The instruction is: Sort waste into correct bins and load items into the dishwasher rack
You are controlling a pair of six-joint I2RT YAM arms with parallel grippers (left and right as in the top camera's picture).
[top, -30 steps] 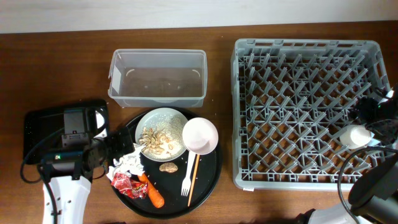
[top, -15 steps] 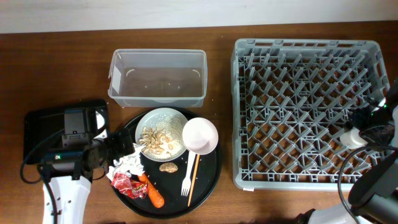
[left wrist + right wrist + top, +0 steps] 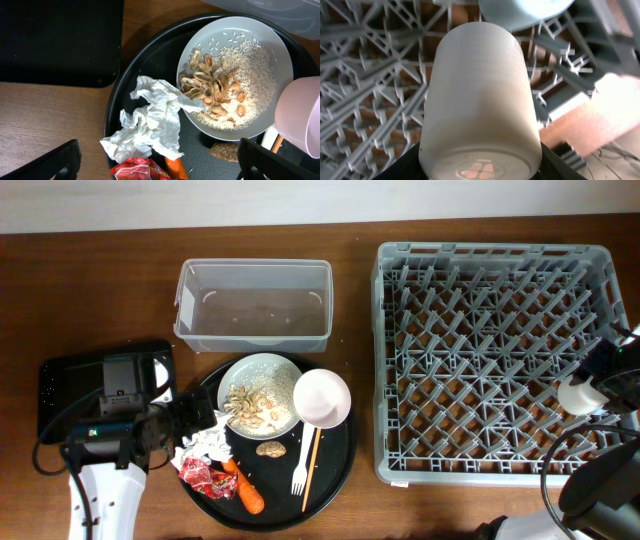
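My left gripper (image 3: 159, 150) is open, high over the crumpled white tissue (image 3: 152, 122), its fingers on either side of it. The red wrapper (image 3: 140, 171) and carrot (image 3: 176, 167) lie just below the tissue. The white plate (image 3: 280, 55) holds nut shells (image 3: 212, 85). Beside it are the pink bowl (image 3: 300, 120) and the brown lump (image 3: 224, 151). My right gripper (image 3: 480, 165) is shut on the white cup (image 3: 480, 95) over the grey rack's (image 3: 490, 360) right edge. The pale blue cup (image 3: 525, 10) lies just beyond it. The fork (image 3: 299, 473) and chopstick (image 3: 312, 452) lie on the round tray.
The large round black tray (image 3: 335, 465) carries the waste and dishes. The clear tub (image 3: 255, 265) stands behind it. The shallow black tray (image 3: 60, 390) sits at the left, partly under my left arm. The rack fills the right half of the table.
My right gripper has risen slightly with the white cup, at the rack's right edge. My left arm has not moved.
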